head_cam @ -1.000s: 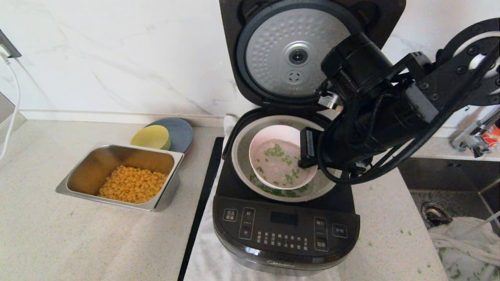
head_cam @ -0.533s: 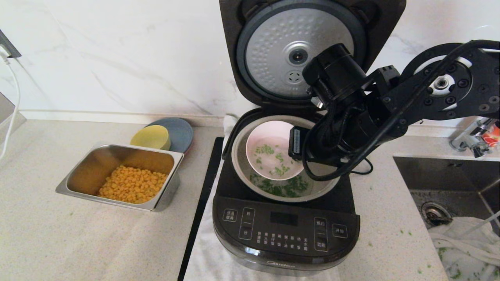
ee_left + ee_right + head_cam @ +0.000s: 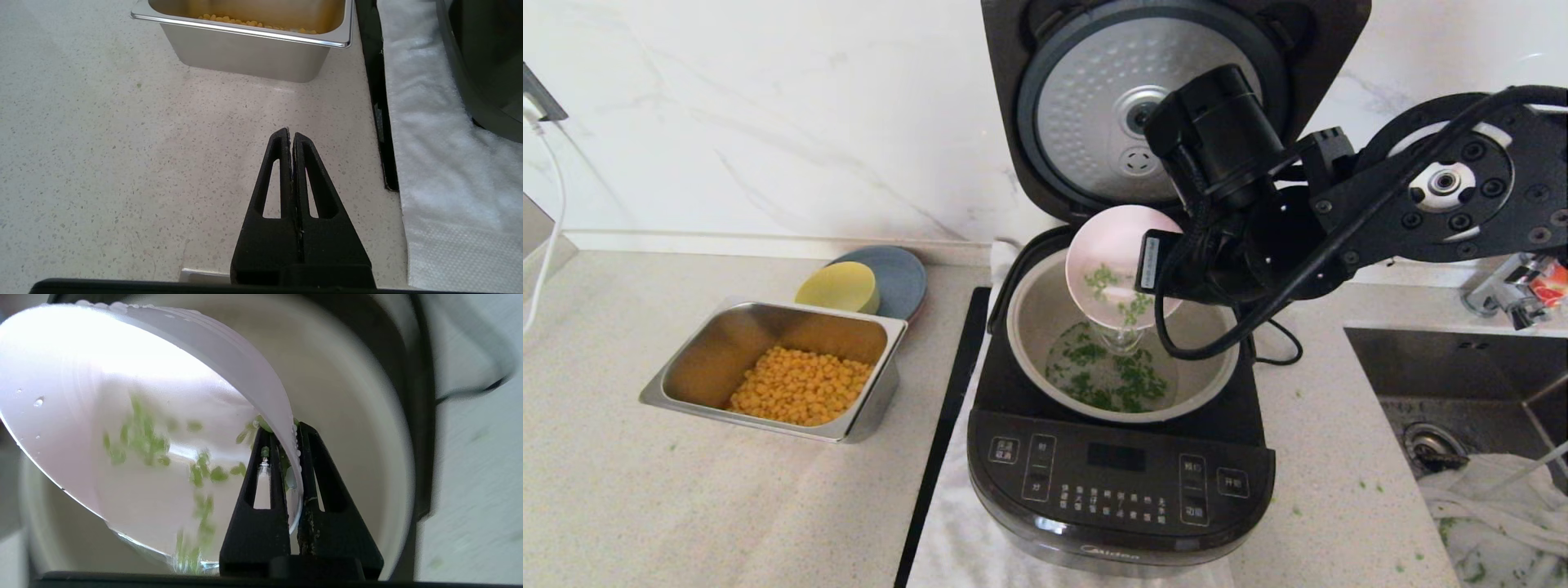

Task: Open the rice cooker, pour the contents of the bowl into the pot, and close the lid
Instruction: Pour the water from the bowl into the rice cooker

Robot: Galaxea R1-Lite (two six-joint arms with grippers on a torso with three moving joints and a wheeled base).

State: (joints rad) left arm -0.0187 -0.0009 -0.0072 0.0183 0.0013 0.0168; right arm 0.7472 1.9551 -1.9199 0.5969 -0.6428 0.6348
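The black rice cooker (image 3: 1119,482) stands open on a white cloth, its lid (image 3: 1127,106) upright with the dimpled silver disc facing me. Inside, the grey pot (image 3: 1045,310) holds water and chopped green herb. My right gripper (image 3: 284,430) is shut on the rim of the pale-pink bowl (image 3: 1107,257) (image 3: 81,416), which is tipped steeply over the pot; water and herb stream from its low edge. My left gripper (image 3: 291,134) is shut and empty, low over the counter in front of the steel tray.
A steel tray (image 3: 768,318) of yellow corn sits left of the cooker, with a yellow bowl (image 3: 837,287) on a blue plate (image 3: 903,278) behind it. A sink (image 3: 1462,392) with a drain lies at the right. A marble wall rises close behind the lid.
The right gripper has lifted the bowl above the pot and tilted it further, so its water and herb now pour out. More herb lies in the pot.
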